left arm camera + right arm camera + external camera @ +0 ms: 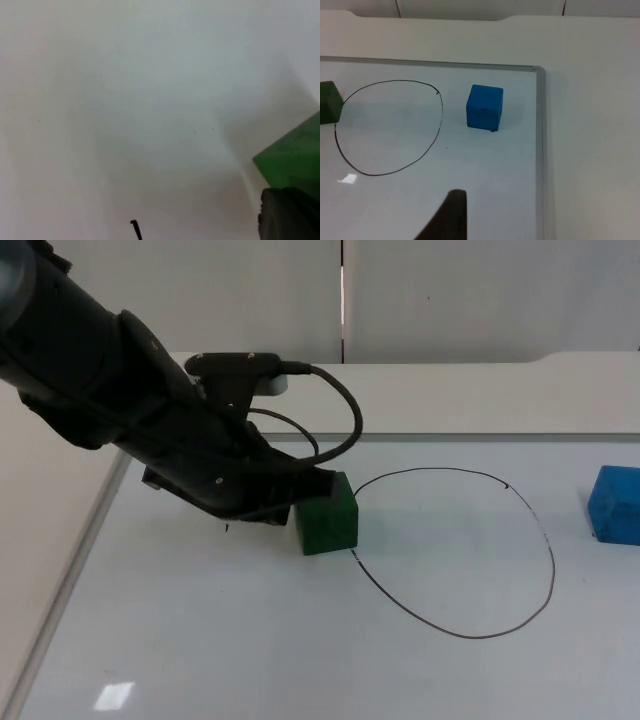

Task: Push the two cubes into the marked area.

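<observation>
The left gripper [300, 502] presses against the green cube [327, 516], at the drawn ring's [540, 535] nine o'clock edge; its finger state cannot be told. The blue cube [614, 504] sits outside the ring at three o'clock.

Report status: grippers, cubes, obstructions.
Left gripper against green cube, at the drawn outline's edge. Right gripper waiting. Blue cube outside outline. No obstructions.

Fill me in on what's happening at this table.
The left gripper is pressed up against the green cube, which sits right at the outer edge of the hand-drawn black outline on the white table. The blue cube sits outside the outline on the far side, untouched. The right arm waits, its gripper hanging above the table short of the blue cube.
</observation>
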You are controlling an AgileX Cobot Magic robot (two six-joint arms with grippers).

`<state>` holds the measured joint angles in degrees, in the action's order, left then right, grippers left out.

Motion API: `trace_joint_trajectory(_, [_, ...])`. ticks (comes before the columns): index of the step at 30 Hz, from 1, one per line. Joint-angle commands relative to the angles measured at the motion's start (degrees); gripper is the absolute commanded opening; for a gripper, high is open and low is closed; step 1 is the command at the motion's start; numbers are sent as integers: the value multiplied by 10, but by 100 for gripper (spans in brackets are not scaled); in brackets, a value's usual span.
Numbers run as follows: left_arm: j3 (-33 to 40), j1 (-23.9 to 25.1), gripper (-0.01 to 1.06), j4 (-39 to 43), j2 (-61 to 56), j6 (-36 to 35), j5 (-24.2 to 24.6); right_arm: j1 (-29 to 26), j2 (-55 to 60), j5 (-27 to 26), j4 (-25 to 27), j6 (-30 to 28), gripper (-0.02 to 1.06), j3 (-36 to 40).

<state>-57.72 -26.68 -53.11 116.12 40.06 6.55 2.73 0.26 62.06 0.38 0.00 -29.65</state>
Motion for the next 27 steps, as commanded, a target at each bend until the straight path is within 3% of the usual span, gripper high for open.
trace_joint_trajectory(1, [-3, -3, 0, -9, -1, 2, -9, -2, -3, -2, -1, -4, 105, 1])
trace_joint_trajectory(7, [-3, -13, 0, -9, -1, 2, -8, -2, -3, -2, -1, -4, 105, 1])
trace_joint_trajectory(11, [-3, -30, 0, -6, -1, 7, -43, -2, -3, -2, -1, -4, 105, 1])
trace_joint_trajectory(27, [-3, -36, 0, -6, -1, 6, -39, -2, -3, -2, -1, -4, 105, 1])
